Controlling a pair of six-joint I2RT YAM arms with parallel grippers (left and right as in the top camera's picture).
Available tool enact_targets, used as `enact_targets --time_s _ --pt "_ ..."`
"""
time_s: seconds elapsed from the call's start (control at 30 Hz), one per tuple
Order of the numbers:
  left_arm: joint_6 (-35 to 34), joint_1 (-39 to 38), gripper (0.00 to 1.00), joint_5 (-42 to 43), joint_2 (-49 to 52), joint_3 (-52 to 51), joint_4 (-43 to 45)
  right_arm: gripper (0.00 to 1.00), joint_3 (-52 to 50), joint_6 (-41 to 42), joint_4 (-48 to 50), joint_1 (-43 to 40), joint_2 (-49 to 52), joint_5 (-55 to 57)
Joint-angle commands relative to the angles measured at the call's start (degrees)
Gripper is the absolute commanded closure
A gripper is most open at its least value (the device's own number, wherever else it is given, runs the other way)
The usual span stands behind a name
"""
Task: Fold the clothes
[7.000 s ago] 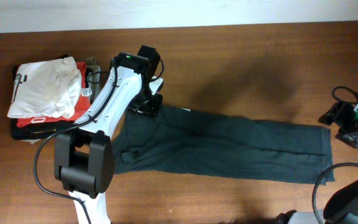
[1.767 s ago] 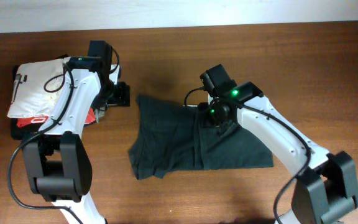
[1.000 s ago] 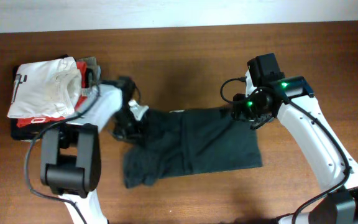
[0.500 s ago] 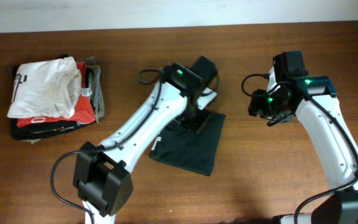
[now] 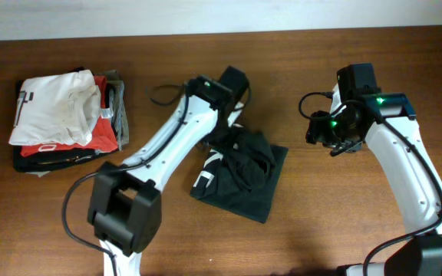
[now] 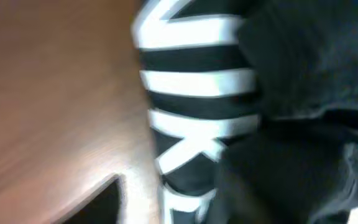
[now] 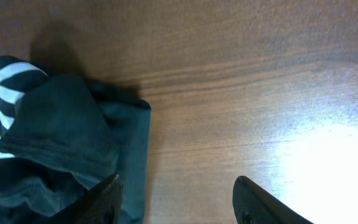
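Observation:
The dark charcoal T-shirt (image 5: 244,180) lies mid-table as a small folded packet. Its top layer is bunched and white block letters show at its left edge. My left gripper (image 5: 232,132) is right over the shirt's far edge. In the left wrist view the shirt (image 6: 291,81) fills the right half. One finger of the left gripper (image 6: 179,202) sits wide at lower left, and fabric hides the other. My right gripper (image 5: 324,139) is open and empty over bare wood to the right of the shirt. The right wrist view shows the spread fingers (image 7: 176,190) and the shirt's edge (image 7: 61,137).
A stack of folded garments stands at the far left. It has a white one (image 5: 56,107) on top, a red one (image 5: 104,136) under it and a grey one (image 5: 118,107) beside them. The wooden table (image 5: 344,222) runs back to a pale wall.
The long spread shirt has been folded inward into a small packet. In the last half second its flat top bunched up and white letters appeared; my left arm drew back. The right arm had already moved aside.

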Motion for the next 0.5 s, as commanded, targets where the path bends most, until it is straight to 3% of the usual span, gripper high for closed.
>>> enact_targets --time_s 0.0,0.07,0.2,0.23,0.3,0.33,0.37,0.4,0.43,0.47 --pt "4.5 -1.7 0.97 16.7 0.3 -5.6 -1.4 0.39 0.5 0.0 -0.2 -0.5 -1.2 0.7" --pt "7.8 -4.7 0.99 26.1 0.3 -5.6 -5.6 0.39 0.5 0.0 -0.1 -0.5 -1.2 0.7" --pt "13.2 -8.8 0.99 25.7 0.2 -5.6 -15.2 0.39 0.5 0.0 -0.3 -0.5 -1.2 0.7" --pt "13.2 -8.6 0.99 23.4 0.1 -5.4 -16.6 0.39 0.5 0.0 -0.3 -0.5 -1.2 0.7" --pt "8.8 -4.5 0.98 10.4 -1.7 -0.3 -18.6 0.36 0.5 0.0 0.3 -0.5 -1.2 -0.1" --pt "8.5 -1.8 0.77 7.6 -3.0 2.2 -17.4 0.35 0.5 0.0 1.2 -0.4 -1.2 -1.6" --pt "8.4 0.6 0.68 7.5 -3.7 2.7 -14.3 0.35 0.5 0.0 1.7 -0.4 -1.2 -2.0" --pt "7.5 2.5 0.67 7.6 -3.5 2.5 -10.3 0.35 0.5 0.0 2.1 -0.4 -1.2 -2.2" --pt "7.6 3.9 0.86 7.5 -3.3 -1.4 -1.6 0.35 0.5 0.0 2.5 -0.4 -1.2 -2.4" --pt "7.6 4.0 1.00 7.5 -3.3 -5.2 3.6 0.35 0.5 0.0 2.5 -0.4 -1.2 -2.4"
